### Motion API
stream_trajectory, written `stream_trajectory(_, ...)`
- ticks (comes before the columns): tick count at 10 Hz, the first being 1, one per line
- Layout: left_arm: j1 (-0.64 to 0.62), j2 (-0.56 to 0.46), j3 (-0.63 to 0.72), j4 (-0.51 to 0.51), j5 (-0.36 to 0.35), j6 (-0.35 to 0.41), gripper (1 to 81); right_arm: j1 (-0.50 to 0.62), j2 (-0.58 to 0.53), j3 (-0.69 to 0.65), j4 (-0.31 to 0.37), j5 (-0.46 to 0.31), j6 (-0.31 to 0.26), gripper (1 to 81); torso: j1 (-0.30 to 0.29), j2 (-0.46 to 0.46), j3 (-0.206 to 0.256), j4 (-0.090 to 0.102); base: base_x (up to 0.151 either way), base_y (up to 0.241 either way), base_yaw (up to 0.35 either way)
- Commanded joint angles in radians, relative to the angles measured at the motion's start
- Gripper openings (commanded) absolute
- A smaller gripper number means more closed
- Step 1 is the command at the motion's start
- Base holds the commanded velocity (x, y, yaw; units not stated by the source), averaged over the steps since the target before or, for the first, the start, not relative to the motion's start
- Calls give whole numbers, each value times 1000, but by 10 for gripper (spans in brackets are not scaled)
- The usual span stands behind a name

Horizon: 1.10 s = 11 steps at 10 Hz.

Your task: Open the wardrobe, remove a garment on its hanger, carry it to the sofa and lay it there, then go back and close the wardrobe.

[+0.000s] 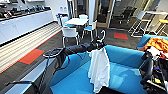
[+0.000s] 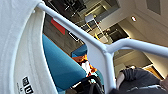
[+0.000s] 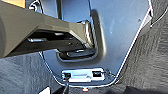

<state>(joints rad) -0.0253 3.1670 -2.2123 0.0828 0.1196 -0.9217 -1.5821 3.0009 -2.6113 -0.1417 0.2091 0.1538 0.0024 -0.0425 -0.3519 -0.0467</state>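
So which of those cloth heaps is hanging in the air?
The white T-shirt, dangling from its hanger above the blue sofa; the orange clothes lie piled.

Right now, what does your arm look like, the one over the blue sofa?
My left arm is a thick, round, black tube with joints. It ends in a dark left gripper. Thin black cables loop near where it starts.

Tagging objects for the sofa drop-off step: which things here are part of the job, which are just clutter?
Job:
left gripper holding the hanger
white T-shirt hanging from it
blue sofa below

Clutter:
orange cloth on the neighbouring seat
white chairs
table
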Motion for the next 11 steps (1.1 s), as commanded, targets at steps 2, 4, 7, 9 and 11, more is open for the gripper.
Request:
stream_trajectory(2, -181, 62, -67, 72, 11, 7, 10, -8, 0, 4, -2, -65, 1, 811, 0, 0, 0, 0, 0, 0, 0)
stream_trajectory(4, -153, 53, -66, 94, 25, 7, 10, -10, 0, 2, -2, -63, 1, 811, 0, 0, 0, 97, 0, 0, 0)
stream_trajectory(7, -65, -62, -15, 150, 34, 8, 10, -10, 0, 2, -4, -62, 1, 811, 0, 0, 0, 165, 0, 0, 0)
stream_trajectory(9, -11, -129, 28, 185, 34, 8, 10, -8, 0, 2, -2, -62, 1, 811, 0, 0, 0, 138, 0, 0, 0)
stream_trajectory(11, 48, -182, 62, 216, 35, 9, 10, -8, 0, 2, -2, -60, 1, 811, 0, 0, 0, 188, 0, 0, 0)
